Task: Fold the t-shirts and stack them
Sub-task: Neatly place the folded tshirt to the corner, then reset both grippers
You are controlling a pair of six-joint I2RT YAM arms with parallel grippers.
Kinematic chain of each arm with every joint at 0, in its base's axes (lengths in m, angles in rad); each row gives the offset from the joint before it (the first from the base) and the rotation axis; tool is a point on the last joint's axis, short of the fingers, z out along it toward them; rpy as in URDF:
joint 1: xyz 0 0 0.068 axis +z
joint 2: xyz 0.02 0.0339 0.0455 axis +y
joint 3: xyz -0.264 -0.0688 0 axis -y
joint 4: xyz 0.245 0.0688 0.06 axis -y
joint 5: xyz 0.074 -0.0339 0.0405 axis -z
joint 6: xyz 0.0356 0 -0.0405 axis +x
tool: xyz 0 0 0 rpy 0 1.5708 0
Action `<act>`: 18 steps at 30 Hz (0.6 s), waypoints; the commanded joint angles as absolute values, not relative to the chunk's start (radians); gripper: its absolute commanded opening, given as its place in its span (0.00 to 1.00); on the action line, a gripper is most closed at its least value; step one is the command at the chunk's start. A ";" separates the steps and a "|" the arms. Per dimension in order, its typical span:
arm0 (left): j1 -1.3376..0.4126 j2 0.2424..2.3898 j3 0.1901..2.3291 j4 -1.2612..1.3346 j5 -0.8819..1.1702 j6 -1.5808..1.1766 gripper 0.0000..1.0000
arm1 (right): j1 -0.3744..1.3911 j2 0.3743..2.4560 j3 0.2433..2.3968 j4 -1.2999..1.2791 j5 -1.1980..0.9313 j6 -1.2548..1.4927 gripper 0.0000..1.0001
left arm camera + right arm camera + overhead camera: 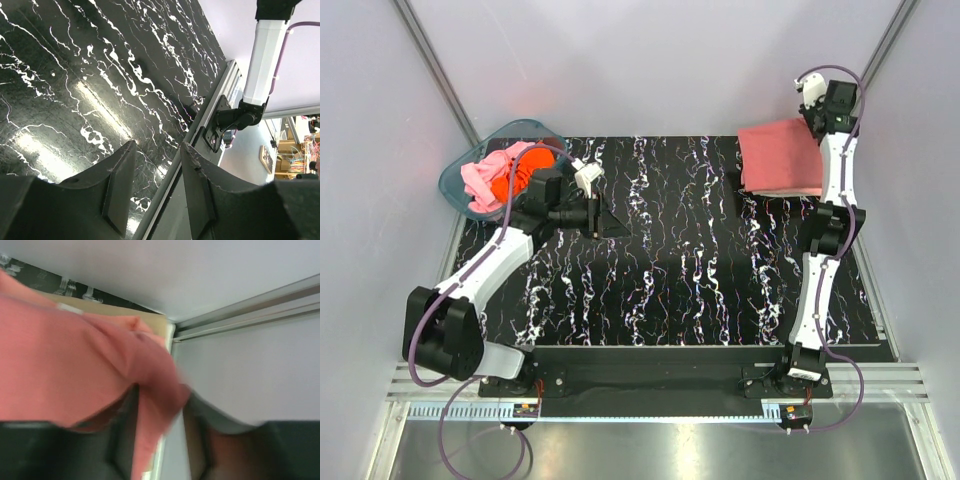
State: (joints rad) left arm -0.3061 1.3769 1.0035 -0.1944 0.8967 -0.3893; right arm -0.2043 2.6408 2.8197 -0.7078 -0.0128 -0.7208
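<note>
Right gripper [160, 440]: jaws partly apart, blurred fold of red t-shirt [778, 155] between them; arm stretched to upper right, shirt folded there. Left gripper [157, 175]: half open, empty, above table [700, 260]; arm angled toward upper left, near tub [455, 175] of pink and orange t-shirts [495, 180].

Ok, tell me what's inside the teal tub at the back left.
A crumpled pink t-shirt and a bright orange t-shirt lie heaped in the teal tub. The left arm covers its right side, and whatever lies under the cloth is hidden.
</note>
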 commanded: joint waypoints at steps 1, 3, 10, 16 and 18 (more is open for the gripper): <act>-0.302 1.381 1.023 -0.178 0.907 -0.367 0.46 | -0.221 2.606 2.859 -0.485 0.063 -0.718 0.51; -0.302 1.378 1.025 -0.179 0.902 -0.365 0.46 | -0.227 2.596 2.847 -0.456 0.104 -0.684 0.77; -0.302 1.328 1.028 -0.195 0.853 -0.339 0.48 | -0.212 2.369 2.675 -0.489 0.150 -0.432 1.00; -0.267 1.278 1.054 -0.219 0.776 -0.315 0.64 | -0.187 2.096 2.502 -0.783 0.138 0.057 1.00; -0.256 1.255 1.089 -0.251 0.729 -0.302 0.99 | -0.187 1.969 2.383 -0.889 0.004 0.158 1.00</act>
State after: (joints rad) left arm -0.2760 1.3151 1.0142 -0.2512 0.8093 -0.3431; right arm -0.1963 2.2024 2.4752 -0.7063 0.1181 -0.1596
